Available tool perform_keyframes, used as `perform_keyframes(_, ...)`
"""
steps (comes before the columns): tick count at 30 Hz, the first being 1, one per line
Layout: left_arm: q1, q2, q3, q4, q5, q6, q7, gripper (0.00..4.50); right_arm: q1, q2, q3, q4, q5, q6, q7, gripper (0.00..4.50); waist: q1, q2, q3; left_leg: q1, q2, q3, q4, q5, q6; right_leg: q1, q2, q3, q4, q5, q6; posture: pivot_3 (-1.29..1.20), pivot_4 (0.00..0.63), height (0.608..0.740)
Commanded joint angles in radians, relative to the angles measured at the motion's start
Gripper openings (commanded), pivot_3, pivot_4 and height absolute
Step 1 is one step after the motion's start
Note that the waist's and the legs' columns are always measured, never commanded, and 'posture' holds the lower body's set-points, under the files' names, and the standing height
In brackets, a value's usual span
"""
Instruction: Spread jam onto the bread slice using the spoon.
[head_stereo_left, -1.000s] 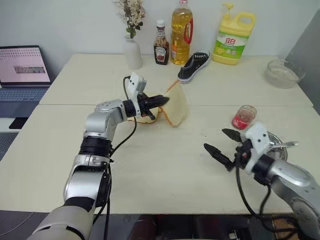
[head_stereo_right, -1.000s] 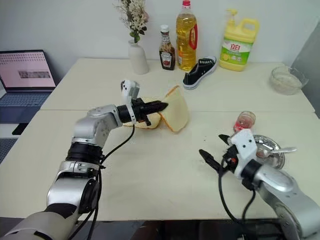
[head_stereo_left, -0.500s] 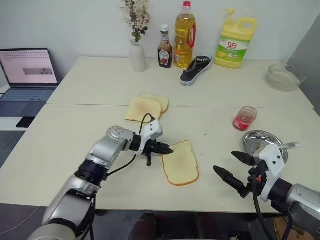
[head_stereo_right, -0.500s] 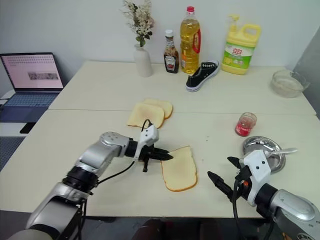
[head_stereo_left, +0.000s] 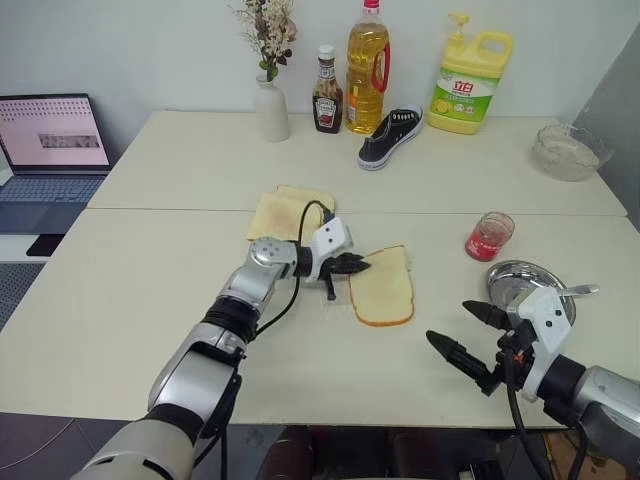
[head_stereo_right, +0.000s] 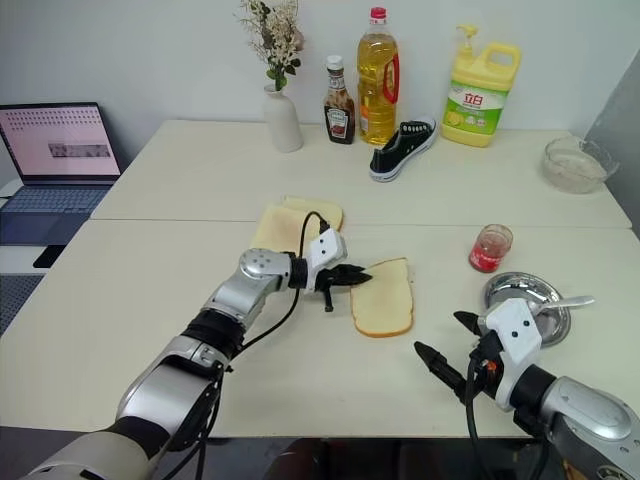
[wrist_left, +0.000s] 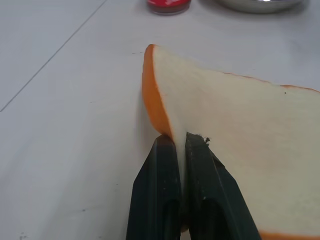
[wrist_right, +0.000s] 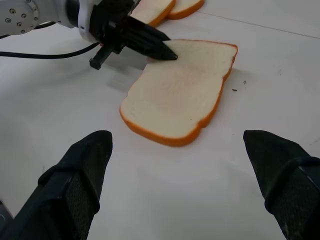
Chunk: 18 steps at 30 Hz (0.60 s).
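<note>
the left claw (head_stereo_left: 360, 266) is pinched tight on the far-left edge of the bread slice (head_stereo_left: 384, 287), which lies flat on the surface (head_stereo_left: 150, 280) just in front of two toastier slices (head_stereo_left: 285, 209). the right claw (head_stereo_left: 470, 338) hovers wide apart and empty, near the surface's front edge. behind it the spoon (head_stereo_left: 572, 290) rests on a round steel dish (head_stereo_left: 520, 280), with the jam (head_stereo_left: 487, 237) in its glass cup just beyond.

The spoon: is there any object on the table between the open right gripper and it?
Nothing visible blocks it. The spoon rests on the steel dish, just beyond the right gripper, which is open. The jam cup stands farther back.
</note>
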Motion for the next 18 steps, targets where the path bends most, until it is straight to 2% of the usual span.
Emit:
perform_keyframes(1,0.034,0.037,-0.025,-0.086,-0.005,0.023,-0.116,0.02,-0.002,-0.008,-0.003,-0.057,0.02,-0.017,-0.008,4.5,-0.004,0.0,0.0,0.0,0.0,-0.001,0.0,0.0,0.0,0.0,0.0,0.0,0.0,0.0,0.0,0.0,0.15,0.74)
perform_keyframes(3,0.03,0.054,-0.03,-0.089,0.013,0.017,-0.14,0.02,-0.003,-0.01,-0.002,-0.055,0.021,-0.017,-0.011,4.5,-0.005,0.0,0.0,0.0,0.0,-0.002,0.001,0.0,0.0,0.0,0.0,0.0,0.0,0.0,0.0,0.0,0.15,0.74)
perform_keyframes(10,-0.055,0.03,-0.014,0.072,0.096,-0.122,-0.048,0.02,-0.012,-0.013,-0.003,-0.048,0.027,-0.017,-0.021,4.5,-0.005,0.0,0.0,0.0,0.0,-0.001,0.001,0.0,0.0,0.001,0.0,-0.001,0.0,0.0,0.0,0.0,0.15,0.74)
perform_keyframes(17,-0.098,0.022,0.005,0.143,0.086,-0.143,-0.093,0.02,-0.003,-0.012,-0.008,-0.055,0.035,-0.019,-0.038,4.5,-0.01,0.0,0.0,0.001,0.0,-0.001,0.001,0.0,0.0,0.001,0.0,0.0,0.001,0.0,0.0,0.0,0.15,0.74)
perform_keyframes(18,-0.101,0.013,0.009,0.149,0.077,-0.139,-0.1,0.27,-0.003,-0.011,-0.006,-0.055,0.035,-0.019,-0.042,4.5,-0.01,0.0,0.0,0.001,0.0,-0.001,0.001,0.0,0.0,0.001,0.0,-0.001,0.001,0.0,0.0,0.0,0.15,0.74)
